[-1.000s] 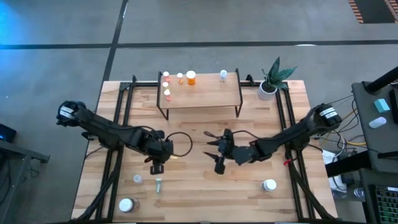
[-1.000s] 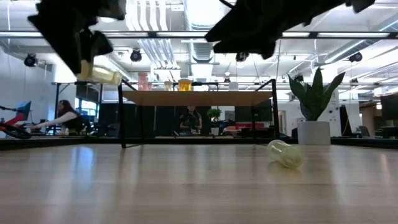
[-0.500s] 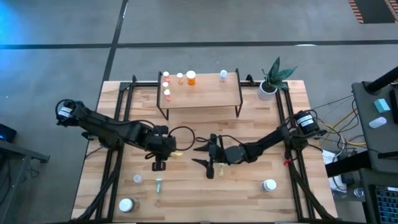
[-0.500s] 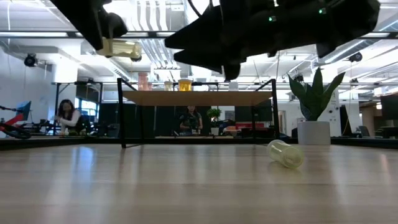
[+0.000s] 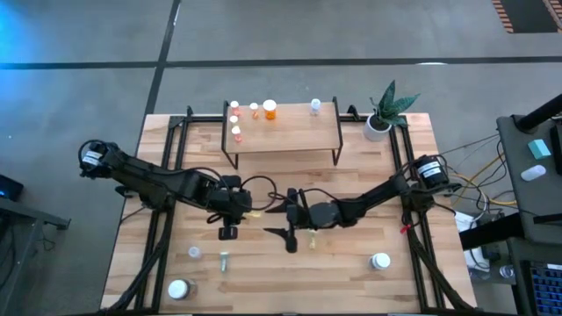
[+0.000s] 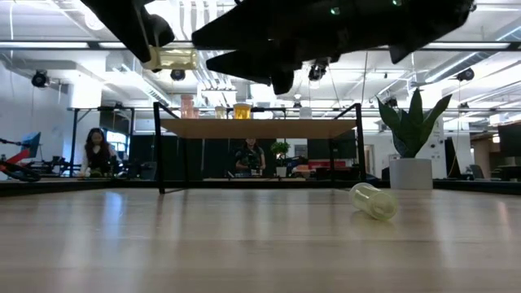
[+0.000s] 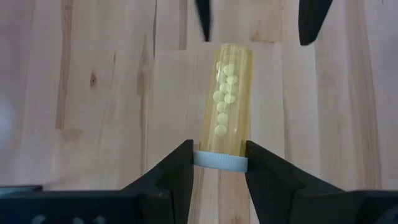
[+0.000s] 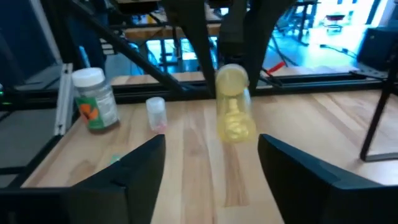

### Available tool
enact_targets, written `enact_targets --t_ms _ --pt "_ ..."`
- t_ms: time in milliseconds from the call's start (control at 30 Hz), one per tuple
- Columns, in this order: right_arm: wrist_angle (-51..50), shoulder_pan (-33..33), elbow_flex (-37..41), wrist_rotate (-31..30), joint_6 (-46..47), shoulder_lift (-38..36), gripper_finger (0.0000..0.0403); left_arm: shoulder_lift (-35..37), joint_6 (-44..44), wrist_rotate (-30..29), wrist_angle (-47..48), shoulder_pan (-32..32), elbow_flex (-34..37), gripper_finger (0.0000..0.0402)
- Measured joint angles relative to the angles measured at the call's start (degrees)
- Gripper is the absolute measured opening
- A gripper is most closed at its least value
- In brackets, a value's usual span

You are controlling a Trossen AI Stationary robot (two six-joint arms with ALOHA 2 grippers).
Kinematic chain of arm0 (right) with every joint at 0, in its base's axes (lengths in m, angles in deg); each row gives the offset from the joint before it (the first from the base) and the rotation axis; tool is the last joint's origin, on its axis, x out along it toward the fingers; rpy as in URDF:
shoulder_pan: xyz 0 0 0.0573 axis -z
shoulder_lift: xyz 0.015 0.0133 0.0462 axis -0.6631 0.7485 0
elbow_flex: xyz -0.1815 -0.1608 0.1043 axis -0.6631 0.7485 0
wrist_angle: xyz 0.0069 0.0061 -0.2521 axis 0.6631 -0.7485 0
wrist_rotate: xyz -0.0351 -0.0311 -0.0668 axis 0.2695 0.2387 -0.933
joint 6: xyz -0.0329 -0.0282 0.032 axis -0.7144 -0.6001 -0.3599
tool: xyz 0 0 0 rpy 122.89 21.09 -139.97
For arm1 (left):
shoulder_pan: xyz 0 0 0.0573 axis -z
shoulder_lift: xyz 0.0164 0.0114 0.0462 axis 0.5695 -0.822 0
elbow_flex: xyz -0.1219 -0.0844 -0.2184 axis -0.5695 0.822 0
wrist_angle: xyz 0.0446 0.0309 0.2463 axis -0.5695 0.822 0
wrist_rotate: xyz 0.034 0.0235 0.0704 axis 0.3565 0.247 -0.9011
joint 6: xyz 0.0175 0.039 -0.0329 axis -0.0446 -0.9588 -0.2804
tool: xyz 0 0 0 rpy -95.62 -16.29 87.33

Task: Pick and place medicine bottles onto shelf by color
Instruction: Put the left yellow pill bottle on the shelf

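Wooden table (image 5: 369, 175); small shelf (image 5: 290, 132) at its far edge carries an orange bottle (image 5: 270, 110) and several little vials. Left gripper (image 7: 219, 163), mid-table in the air, clamped on the white-capped end of a yellow pill vial (image 7: 227, 96) held level above the wood. Right gripper (image 8: 211, 158) faces it just beside, fingers spread wide apart, vial tip between them, not touching. Another yellow vial (image 6: 373, 200) lies on the tabletop.

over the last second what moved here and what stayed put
The right pincer slid across the table toward the left pincer and spread wider, facing the yellow pill vial. The left pincer kept its grip on that vial, shifting slightly inward. The bottles on the shelf stayed put.
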Motion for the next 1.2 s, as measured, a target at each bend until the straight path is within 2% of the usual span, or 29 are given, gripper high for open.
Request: enact_targets --t_ms 200,400,533,933,1200 --pt "-1.9 0.4 -3.4 -3.1 -0.5 0.9 0.0307 0.0 0.1 0.0 0.0 0.0 0.0 0.0114" --pt "-7.9 1.4 -7.0 -3.1 -0.4 2.0 0.0314 0.0 -0.1 0.0 -1.0 0.0 -0.1 0.0114" --pt "-8.7 1.4 -8.7 -2.6 -0.5 3.1 0.0288 0.0 -0.1 0.0 -1.1 0.0 -0.1 0.0114" --pt "-9.8 1.4 -9.5 -2.6 -0.5 3.7 0.0167 0.0 -0.1 0.0 -1.1 0.0 -0.1 0.0114" --pt "-9.8 1.4 -9.5 -2.6 -0.5 3.7 0.0111 0.0 0.0 0.0 -1.1 0.0 0.0 0.0114"
